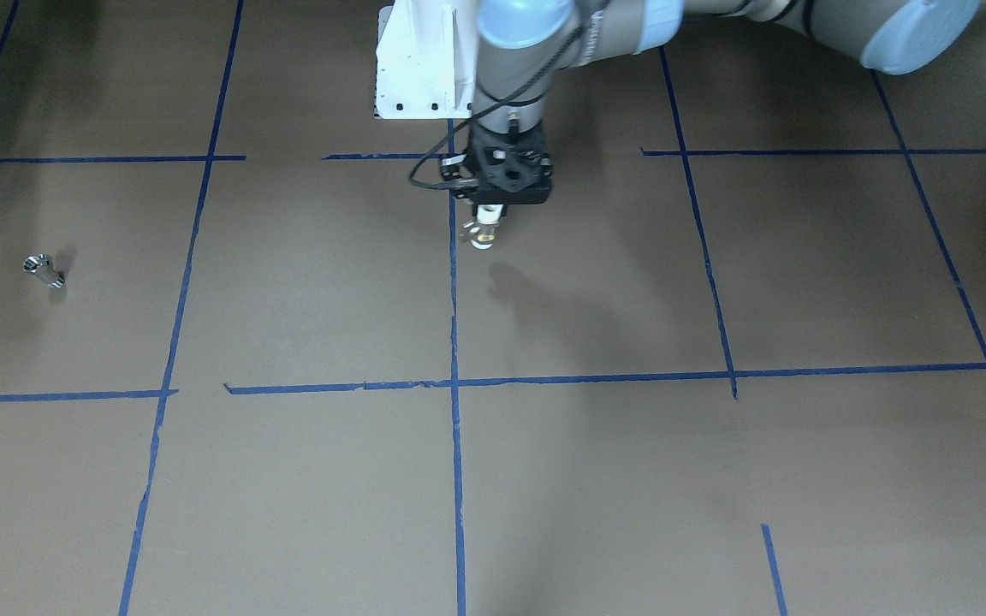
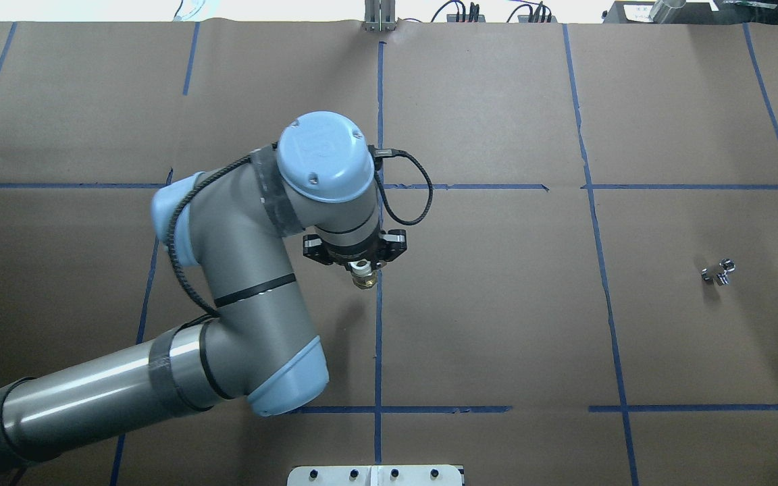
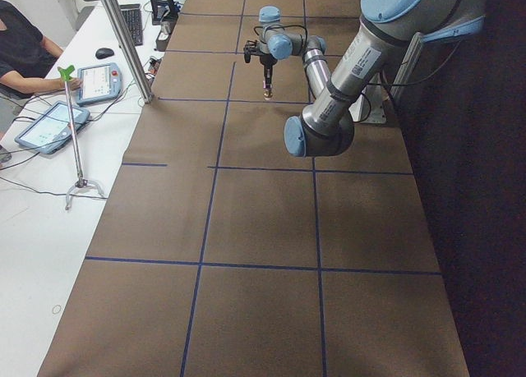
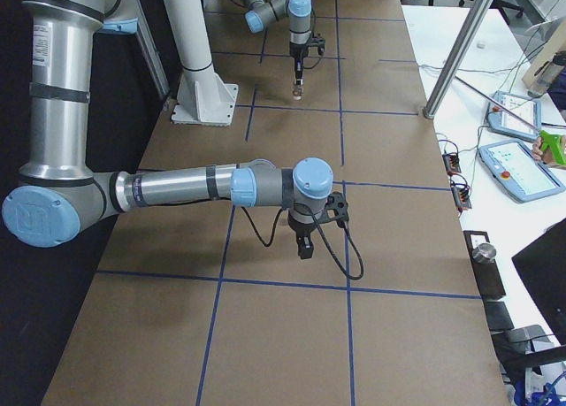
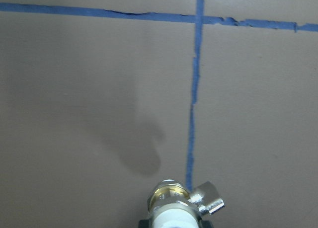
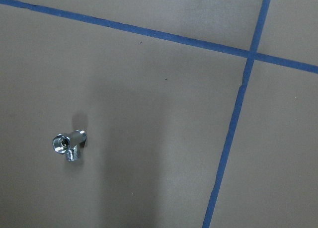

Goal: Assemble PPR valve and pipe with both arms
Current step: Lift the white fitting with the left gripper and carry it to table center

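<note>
The left gripper (image 1: pixel 490 208) hangs over the middle of the table (image 1: pixel 596 479), pinched shut on the valve (image 1: pixel 485 229). It holds the white end. The gold-and-silver end points down, up off the table, with the little side stub sticking out. The pipe (image 6: pixel 69 145) lies on its side far away, on the robot's right part of the table, and nothing touches it. The right gripper (image 4: pixel 303 249) hangs above the table on that side. I cannot tell if it is wide or narrow, since only a side camera shows it.

So the job now looks like setting down the valve. To pick up the pipe well after that, the right gripper should first get straight over the pipe (its wrist camera shows the pipe off to one side, not in the middle). Then it should go down with its fingers wide, one on each side of the pipe. The pipe is small, shiny and round, so it may roll or slip if one finger bumps it first. Slow and even is best. It should pinch the fat end and leave the little screw end free, because that end probably goes into the valve. The left gripper should carry the valve on and let it go.
</note>
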